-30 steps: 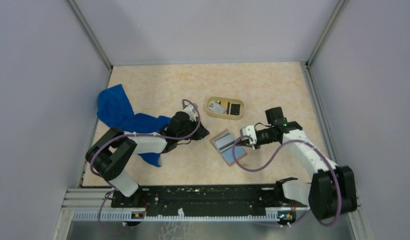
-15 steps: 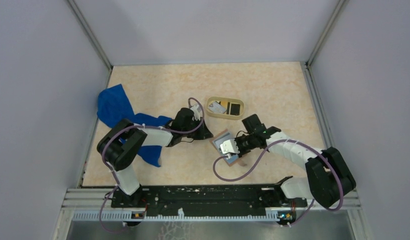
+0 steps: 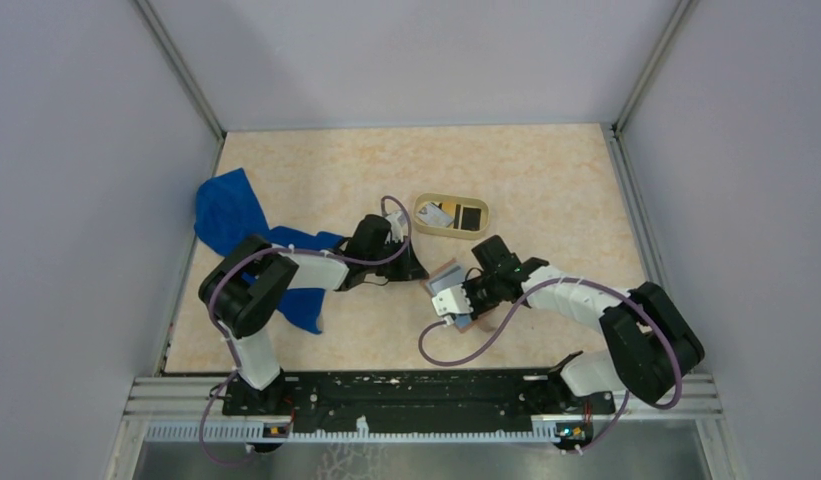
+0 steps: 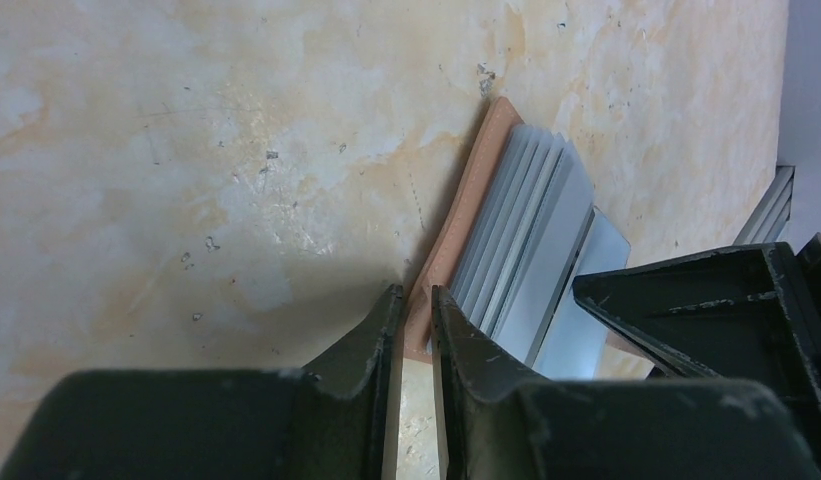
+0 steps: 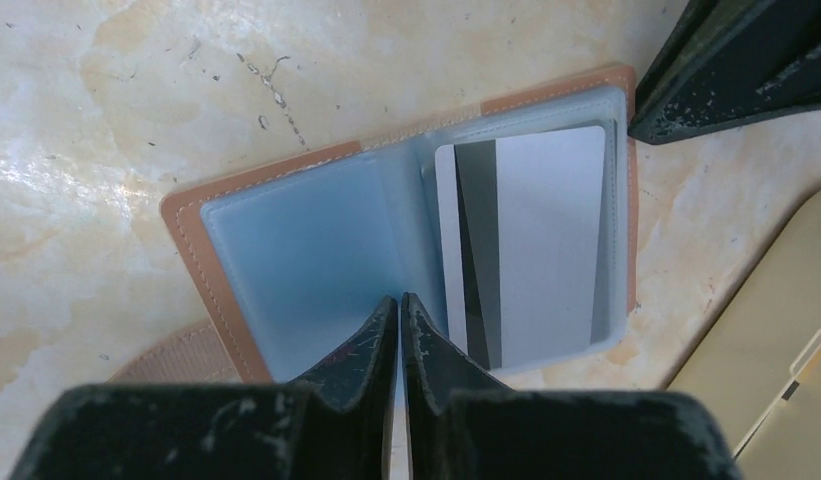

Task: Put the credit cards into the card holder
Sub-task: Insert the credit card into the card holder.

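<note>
The card holder lies open on the table, salmon-brown outside, grey-blue inside. A light card with a dark stripe sits in its far pocket. My left gripper is closed to a narrow gap on the holder's cover edge at a corner. My right gripper is shut and empty, tips on the inner face by the fold. A white card and a black card lie in the oval tan tray.
A blue cloth lies at the left under my left arm. The tray's rim is right next to the holder. My left gripper's body crowds the holder's far corner. Grey walls enclose the table.
My right arm has come down to the holder's open inner face. My left gripper shifted slightly right, then stayed at the holder's corner.
</note>
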Controlling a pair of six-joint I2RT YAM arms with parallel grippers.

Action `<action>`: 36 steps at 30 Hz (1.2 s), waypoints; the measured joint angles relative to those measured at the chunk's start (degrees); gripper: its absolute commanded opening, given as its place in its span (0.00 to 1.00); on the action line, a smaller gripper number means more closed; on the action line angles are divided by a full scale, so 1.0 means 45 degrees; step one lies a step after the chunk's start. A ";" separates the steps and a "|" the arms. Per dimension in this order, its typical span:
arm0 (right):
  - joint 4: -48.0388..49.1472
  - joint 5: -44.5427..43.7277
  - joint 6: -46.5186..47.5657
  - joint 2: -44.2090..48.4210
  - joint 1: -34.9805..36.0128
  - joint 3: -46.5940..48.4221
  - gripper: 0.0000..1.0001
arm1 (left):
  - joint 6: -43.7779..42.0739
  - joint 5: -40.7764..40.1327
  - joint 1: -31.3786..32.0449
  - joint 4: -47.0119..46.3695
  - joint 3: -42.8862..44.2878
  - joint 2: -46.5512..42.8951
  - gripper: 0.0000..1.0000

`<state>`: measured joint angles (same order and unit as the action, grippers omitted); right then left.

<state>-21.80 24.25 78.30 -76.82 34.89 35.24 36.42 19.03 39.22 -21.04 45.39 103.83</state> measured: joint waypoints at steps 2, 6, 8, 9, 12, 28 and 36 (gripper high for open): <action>0.0097 -0.0204 -0.0015 -0.0175 0.0170 0.0005 0.06 | -0.0005 0.0053 0.0000 0.0019 0.0034 0.0024 0.21; 0.0515 -0.0607 -0.0219 -0.0282 0.0418 0.0005 0.08 | -0.0005 0.0175 -0.0029 0.0053 0.0155 0.0136 0.21; 0.0627 -0.0801 -0.0355 -0.0287 0.0471 0.0005 0.09 | -0.0005 0.0219 -0.0029 0.0049 0.0175 0.0160 0.21; 0.0675 -0.0908 -0.0447 -0.0287 0.0471 0.0005 0.09 | -0.0005 0.0257 -0.0029 0.0044 0.0175 0.0170 0.21; 0.0801 -0.1200 -0.0680 -0.0282 0.0471 -0.0005 0.14 | 0.0000 0.0355 -0.0029 0.0044 0.0180 0.0189 0.21; 0.0471 -0.1579 -0.2399 0.0792 0.0379 0.0024 0.27 | 0.0340 0.0578 -0.0024 -0.0384 -0.0126 0.0209 0.18; 0.0549 -0.0272 -0.5212 0.0855 -0.1389 0.1107 0.27 | 0.0967 0.0379 0.0355 -0.1287 -0.1146 -0.0238 0.18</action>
<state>-19.33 23.03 54.85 -72.97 28.64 40.23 40.77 20.73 40.82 -26.83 40.23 102.76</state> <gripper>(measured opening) 0.276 0.183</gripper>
